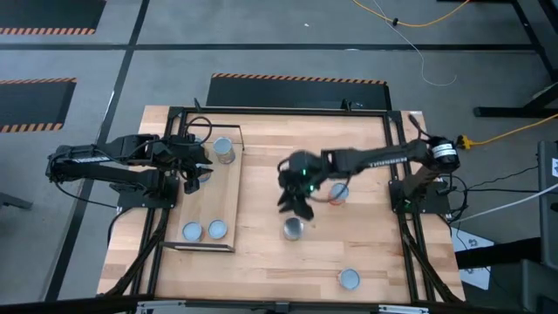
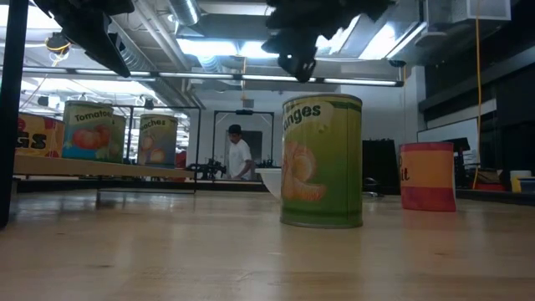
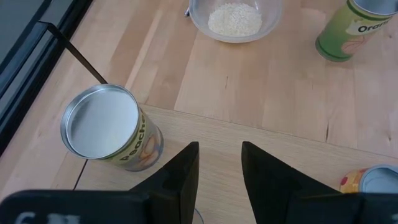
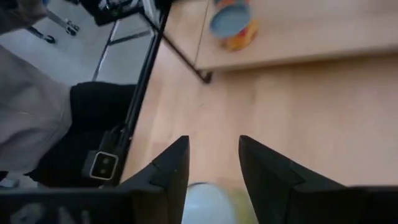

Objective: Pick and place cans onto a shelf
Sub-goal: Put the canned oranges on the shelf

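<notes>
An open green oranges can [image 1: 294, 228] [image 2: 322, 160] stands upright on the table. My right gripper [image 1: 295, 208] [image 4: 213, 177] hovers open just above and beyond it, clear of its top [image 4: 205, 205]. My left gripper [image 1: 193, 180] [image 3: 219, 180] hangs open over the shelf [image 1: 228, 187], touching nothing. On the shelf stand a peaches can [image 3: 106, 124] at the far end [image 1: 224, 148] and two cans [image 1: 192, 231] [image 1: 216, 229] at the near end. A red can [image 2: 426, 176] stands under my right arm, and one more can [image 1: 349, 279] sits near the front edge.
A clear bowl of pale grains [image 3: 234, 18] sits on the table beyond the oranges can, mostly under my right arm in the high view. A black frame [image 1: 397, 174] runs around the table. A person [image 2: 240, 155] stands far back in the room.
</notes>
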Tool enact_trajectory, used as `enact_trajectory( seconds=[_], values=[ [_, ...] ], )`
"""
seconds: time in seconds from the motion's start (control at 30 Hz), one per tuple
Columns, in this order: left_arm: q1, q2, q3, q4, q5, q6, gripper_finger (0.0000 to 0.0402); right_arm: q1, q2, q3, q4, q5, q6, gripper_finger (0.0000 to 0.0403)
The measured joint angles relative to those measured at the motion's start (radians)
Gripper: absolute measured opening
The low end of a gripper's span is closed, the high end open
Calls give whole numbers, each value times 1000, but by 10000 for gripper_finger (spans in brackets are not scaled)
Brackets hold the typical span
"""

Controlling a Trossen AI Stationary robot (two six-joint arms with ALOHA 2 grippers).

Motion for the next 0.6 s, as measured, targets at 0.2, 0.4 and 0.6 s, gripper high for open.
enact_trajectory(
  seconds=[0.2, 0.4, 0.6],
  values=[
    [0, 0, 0, 0, 0, 0, 114, 167, 0, 0, -13, 157, 111, 143],
    [0, 0, 0, 0, 0, 0, 114, 286, 0, 0, -28, 381, 116, 143],
    [0, 0, 0, 0, 0, -5, 114, 337, 0, -1, -51, 597, 233, 143]
  ],
)
